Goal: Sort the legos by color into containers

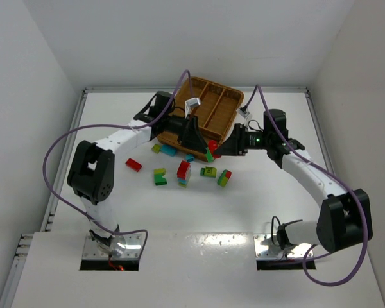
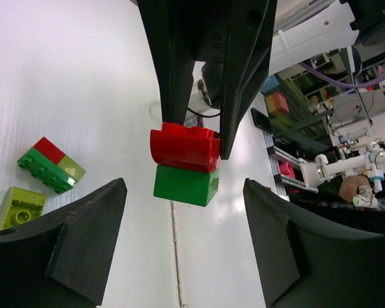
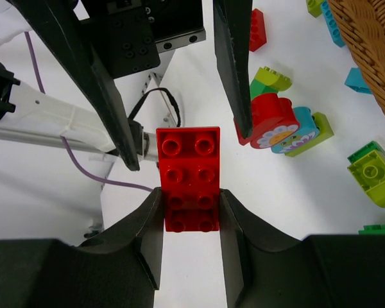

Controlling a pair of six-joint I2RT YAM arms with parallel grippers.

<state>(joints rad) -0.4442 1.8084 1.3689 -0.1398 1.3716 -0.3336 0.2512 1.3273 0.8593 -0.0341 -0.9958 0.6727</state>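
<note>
My right gripper (image 3: 190,192) is shut on a red two-by-four lego (image 3: 188,176) and holds it above the table, in front of the wicker tray (image 1: 212,106). In the left wrist view a green lego (image 2: 185,185) is stuck under this red lego (image 2: 183,147). My left gripper (image 2: 184,187) is open and faces the pair, its fingers (image 2: 90,237) wide apart, touching nothing. From above, the two grippers meet nose to nose, left (image 1: 194,137) and right (image 1: 222,147), with the red lego (image 1: 212,146) between them.
Loose legos lie on the table before the tray: a red one (image 1: 133,165), a lime-green pair (image 1: 159,177), a red flower-printed stack (image 1: 183,172), a lime one (image 1: 208,171), a green-red-lime piece (image 1: 224,178), blue ones (image 1: 169,151). The tray's wall (image 3: 366,45) is at the right wrist view's upper right.
</note>
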